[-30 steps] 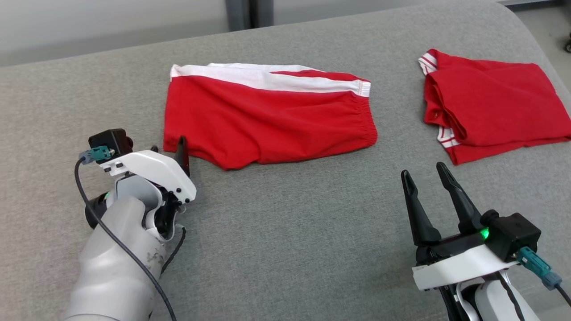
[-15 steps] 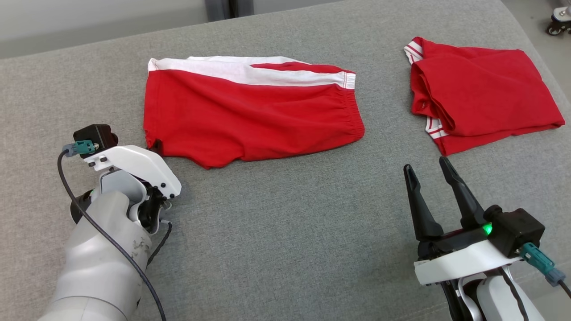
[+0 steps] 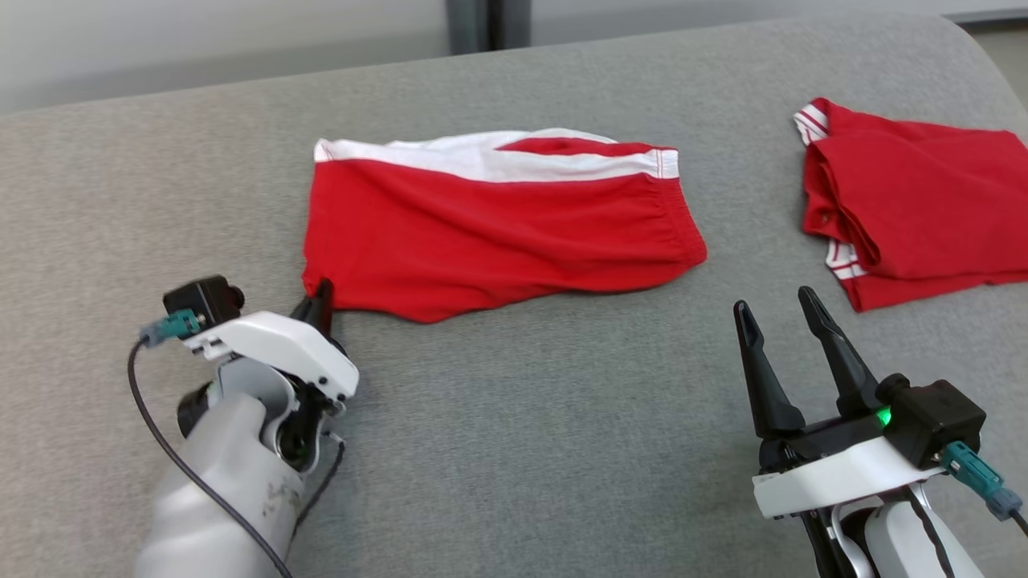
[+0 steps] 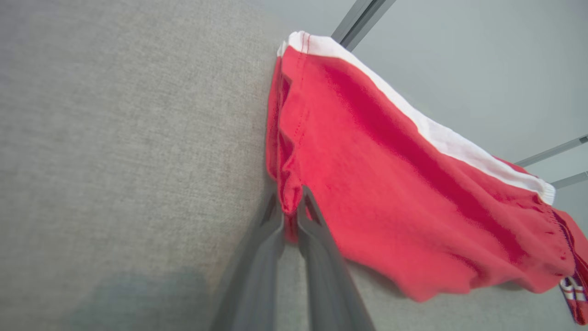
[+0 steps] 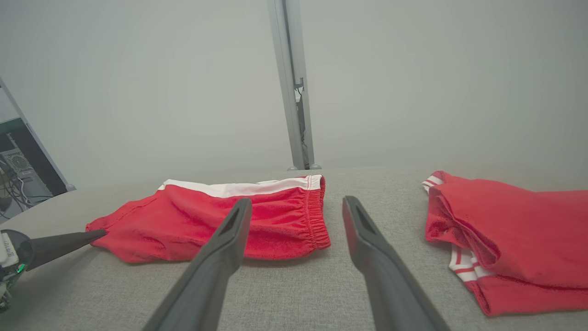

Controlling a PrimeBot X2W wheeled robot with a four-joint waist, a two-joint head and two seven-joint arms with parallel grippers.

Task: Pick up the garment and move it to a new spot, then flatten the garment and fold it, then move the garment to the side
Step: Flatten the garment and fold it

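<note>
The garment (image 3: 498,221) is a pair of red shorts with a white side stripe, lying flat across the middle of the grey cushion (image 3: 522,417). My left gripper (image 3: 321,295) is shut on the garment's near-left corner. In the left wrist view the two fingers pinch a fold of the red hem (image 4: 288,202). My right gripper (image 3: 783,321) stands open at the lower right, a little short of the garment's elastic waistband (image 5: 317,216), with nothing between its fingers. The left gripper's tip (image 5: 98,234) shows at the garment's left corner in the right wrist view.
A second red garment (image 3: 915,209) with white-striped trim lies folded at the right of the cushion, also seen as red garment (image 5: 514,234). A grey post (image 5: 294,87) rises behind the cushion's far edge. The near half of the cushion is bare grey fabric.
My left gripper has shut on the garment's near-left corner, which is now pulled taut toward it. The head camera has shifted. The right gripper stays open and still.
</note>
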